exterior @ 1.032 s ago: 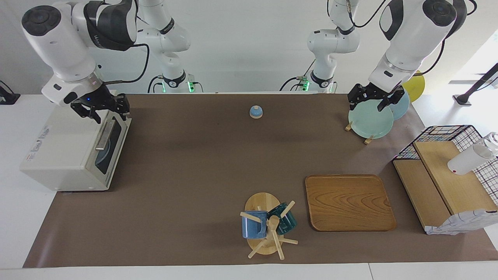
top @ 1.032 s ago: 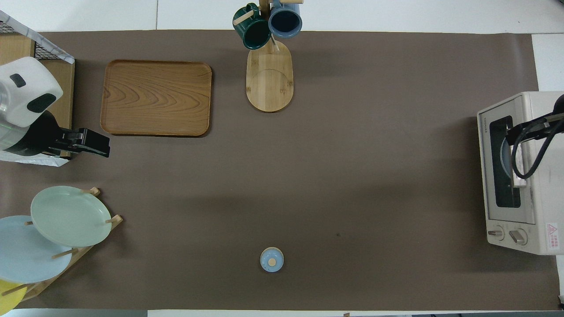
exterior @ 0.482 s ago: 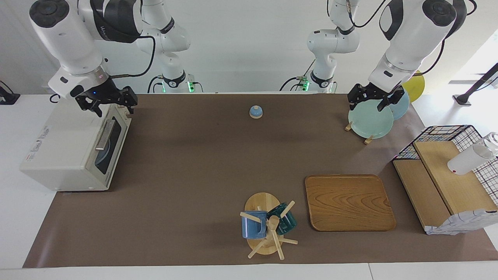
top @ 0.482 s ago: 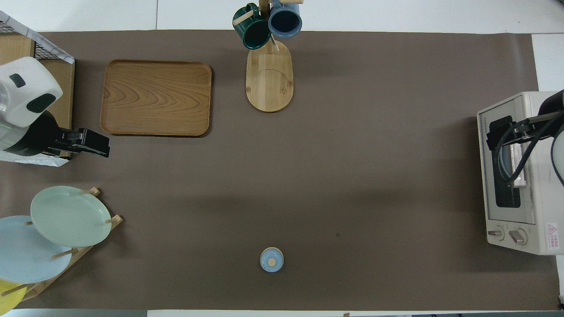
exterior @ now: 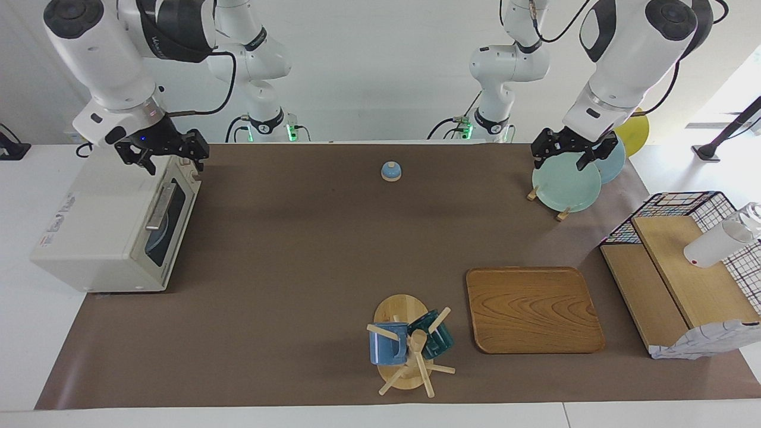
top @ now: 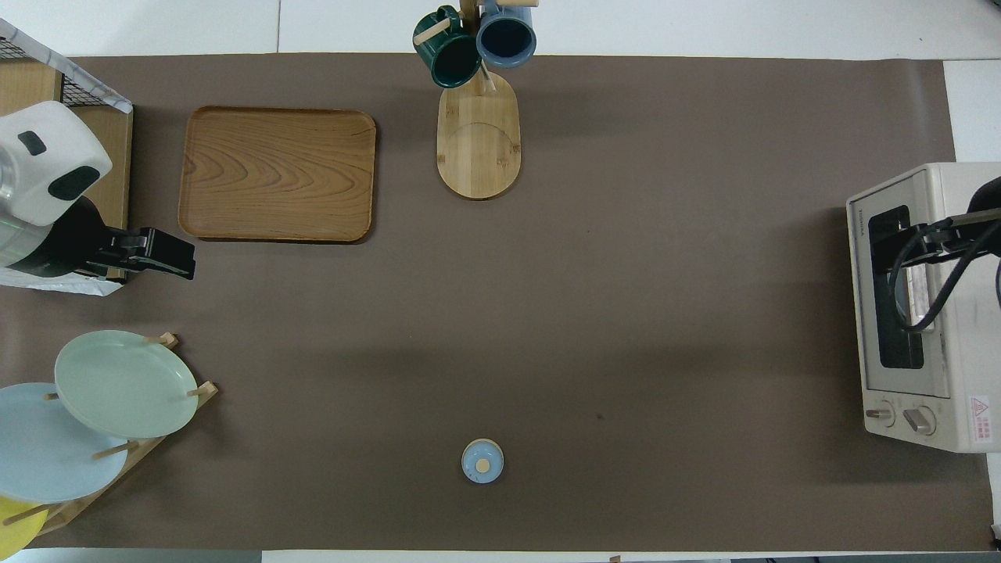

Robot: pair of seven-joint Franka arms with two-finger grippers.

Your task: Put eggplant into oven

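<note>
I am looking for the eggplant and not finding it anywhere on the table. The oven (exterior: 101, 220) is sitting with its glass door (exterior: 167, 220) shut, and only something round and pale blue (exterior: 159, 239), perhaps a plate, is showing through it, so I cannot tell whether the eggplant is lying inside. Such a fruit should be handling light, firm and slippery-skinned, so I would be gripping it across the middle. The right gripper (exterior: 163, 156) is hovering over the oven's top edge nearest the robots, fingers spread and holding nothing. Well apart from the oven, toward the left arm's end, the left gripper (exterior: 569, 153) is waiting with fingers spread over the table near the racked plates (exterior: 565, 184). A wire basket (exterior: 684, 205) there is holding a white bottle (exterior: 716, 244).
</note>
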